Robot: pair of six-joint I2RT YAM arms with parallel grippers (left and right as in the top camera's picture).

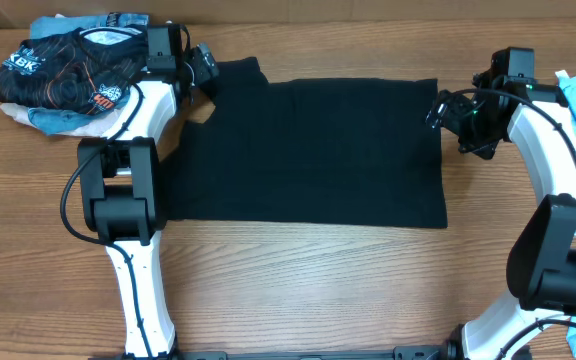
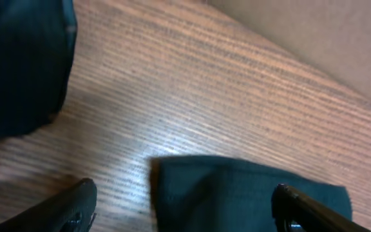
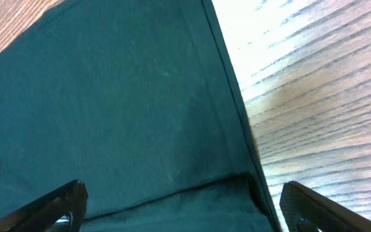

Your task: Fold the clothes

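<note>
Both my jaws gape wide and empty, left gripper (image 2: 184,203) over the sleeve (image 2: 237,187), right gripper (image 3: 182,206) at the right edge of the black T-shirt (image 1: 308,150) spread flat mid-table (image 1: 318,290), and a shallow pinch could let this soft fabric slip and bunch mid-fold.

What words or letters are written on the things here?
"KBK": white letters on the printed shirt; the first letter is unsure.
The round badge on that shirt: too small to read.
The plain black T-shirt: no writing shows.
</note>
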